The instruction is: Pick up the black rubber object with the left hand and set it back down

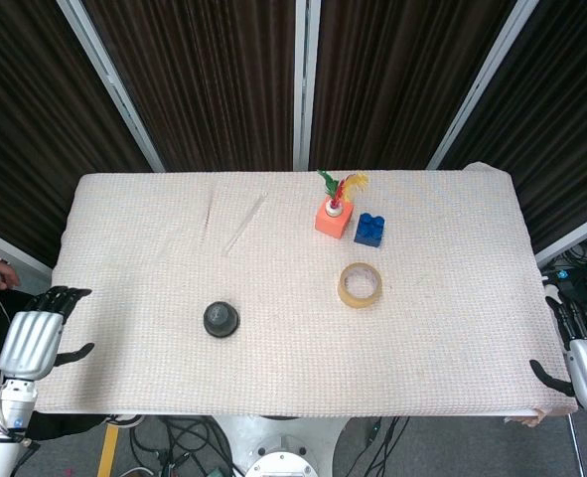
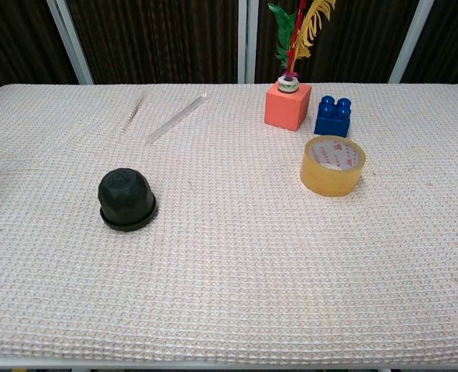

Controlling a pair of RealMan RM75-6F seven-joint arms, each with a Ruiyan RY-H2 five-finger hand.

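Observation:
The black rubber object [image 1: 220,319] [image 2: 126,198] is a small dome with a flared base, standing upright on the table's left-front area. My left hand [image 1: 37,336] hovers off the table's left edge, well to the left of the object, fingers spread and empty. At the table's right front corner my right hand [image 1: 582,360] shows partly, fingers apart, nothing in it. Neither hand appears in the chest view.
A roll of yellow tape [image 1: 360,284] [image 2: 332,165] lies right of centre. Behind it stand an orange block with feathers [image 1: 335,216] [image 2: 287,105] and a blue brick [image 1: 370,230] [image 2: 333,116]. A clear rod [image 1: 244,223] [image 2: 175,118] lies at the back left. White woven cloth [image 1: 134,248] covers the table.

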